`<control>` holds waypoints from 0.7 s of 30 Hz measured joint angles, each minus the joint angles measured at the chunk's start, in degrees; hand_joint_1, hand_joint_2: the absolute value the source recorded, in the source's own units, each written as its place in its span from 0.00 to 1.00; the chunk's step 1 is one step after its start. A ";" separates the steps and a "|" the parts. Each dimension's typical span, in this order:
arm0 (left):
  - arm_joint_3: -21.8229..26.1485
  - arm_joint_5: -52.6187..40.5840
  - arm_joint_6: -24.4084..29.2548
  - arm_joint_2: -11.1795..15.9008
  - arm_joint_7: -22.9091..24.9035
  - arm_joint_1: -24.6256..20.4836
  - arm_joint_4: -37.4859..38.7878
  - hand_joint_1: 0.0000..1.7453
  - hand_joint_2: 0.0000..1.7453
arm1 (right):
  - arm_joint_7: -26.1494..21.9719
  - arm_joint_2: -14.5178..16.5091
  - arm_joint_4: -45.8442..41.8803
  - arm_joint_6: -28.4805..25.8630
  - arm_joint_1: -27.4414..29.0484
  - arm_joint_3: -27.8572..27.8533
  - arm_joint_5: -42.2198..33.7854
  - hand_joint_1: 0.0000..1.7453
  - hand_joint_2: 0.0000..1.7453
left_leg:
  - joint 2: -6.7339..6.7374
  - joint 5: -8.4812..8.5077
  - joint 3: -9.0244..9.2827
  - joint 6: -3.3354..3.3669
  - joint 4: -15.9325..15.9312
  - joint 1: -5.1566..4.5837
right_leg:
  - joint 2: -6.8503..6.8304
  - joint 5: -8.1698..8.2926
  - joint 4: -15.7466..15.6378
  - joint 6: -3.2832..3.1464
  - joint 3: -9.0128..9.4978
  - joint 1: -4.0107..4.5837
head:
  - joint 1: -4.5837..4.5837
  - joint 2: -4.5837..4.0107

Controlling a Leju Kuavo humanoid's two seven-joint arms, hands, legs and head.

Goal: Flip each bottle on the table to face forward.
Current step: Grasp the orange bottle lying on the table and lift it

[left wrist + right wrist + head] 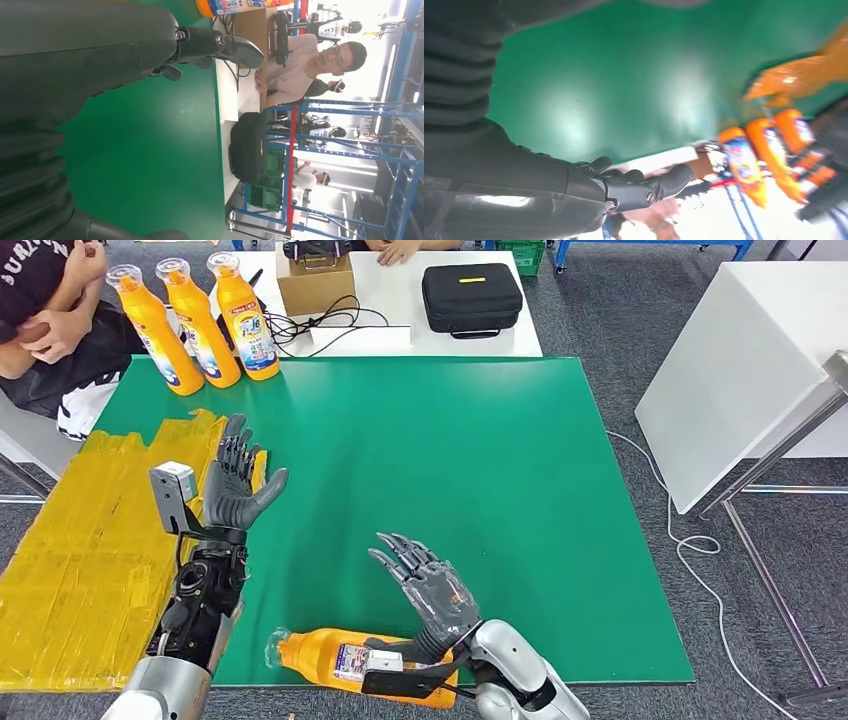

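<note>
Bottles (195,315) were standing three in a row at the mat's (450,460) far left corner, and a fourth bottle (330,658) lay on its side at the near edge. Both the left hand (236,485) and the right hand (430,585) hovered spread wide, holding nothing. Looked like a between-bottles pause; next up, I'd guess, the right hand had to drop onto the lying one.

we see four orange bottles with clear caps on the green table. three stand upright in a tight row at the far left corner: the left bottle (152,332), the middle bottle (198,323), and the right bottle (244,317), whose blue and white label faces us. the fourth bottle (330,661) lies on its side at the near edge, cap pointing left.
</note>
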 joint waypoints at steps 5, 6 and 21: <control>0.01 0.00 -0.01 0.02 -0.11 -0.19 0.70 0.00 1.00 | -1.05 -0.57 -2.27 -0.15 0.08 0.50 -0.70 0.00 1.00 | -0.01 0.00 -0.01 0.00 0.00 -0.01 | 0.00 0.00 0.00 0.00 0.01 0.00 | 0.01 0.00; 0.01 0.00 -0.01 0.02 -0.11 -0.22 0.85 0.00 1.00 | -1.05 -0.64 -2.54 -0.15 0.08 0.57 -0.76 0.00 1.00 | -0.01 0.00 -0.01 0.00 0.00 -0.01 | 0.00 0.00 0.00 0.00 0.01 -0.01 | 0.01 0.00; 0.01 0.02 -0.14 0.07 -0.03 -1.08 2.46 0.00 1.00 | -7.94 -0.96 -2.95 4.53 -0.69 3.12 -10.21 0.00 1.00 | -0.01 0.00 -0.02 0.00 0.00 0.00 | 0.00 0.00 0.00 0.00 0.00 0.00 | 0.01 0.00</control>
